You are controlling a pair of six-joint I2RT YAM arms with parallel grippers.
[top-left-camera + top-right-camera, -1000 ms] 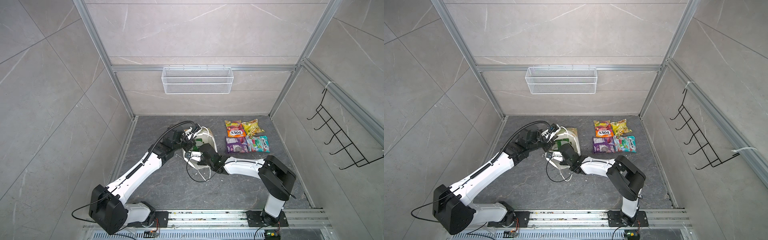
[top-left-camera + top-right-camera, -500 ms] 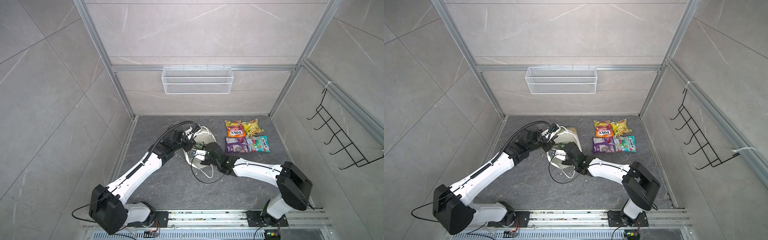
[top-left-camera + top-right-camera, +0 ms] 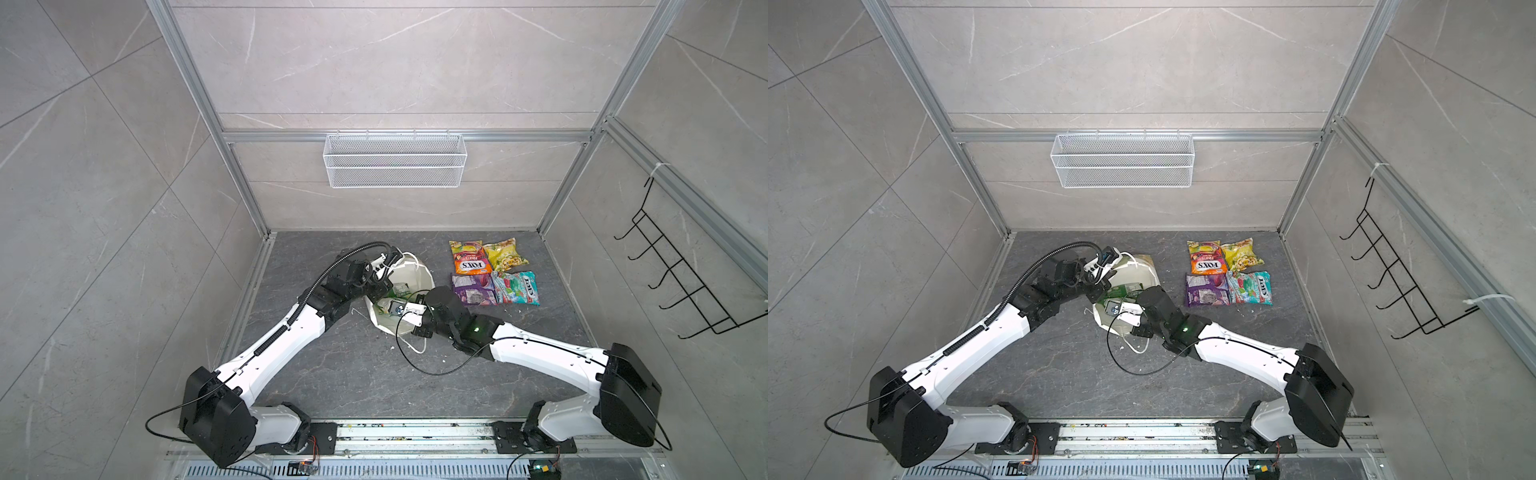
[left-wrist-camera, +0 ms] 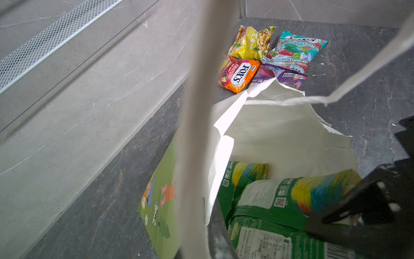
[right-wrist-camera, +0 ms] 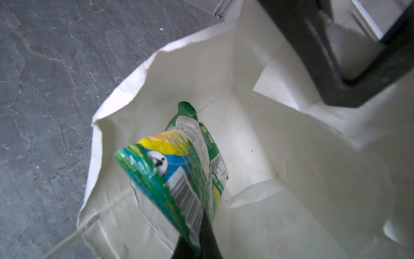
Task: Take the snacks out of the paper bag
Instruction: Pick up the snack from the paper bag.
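**Right claw bites a green packet**

Right claw (image 5: pixel 202 226) pinches tight on a green packet (image 5: pixel 179 175), down inside the paper bag (image 5: pixel 280 145). Left claw (image 3: pixel 383 286) is clamped on the bag's rim (mouth gaping wide). Four packets (image 3: pixel 490 272) lie together on the floor (image 3: pixel 332 374), just beside the bag.
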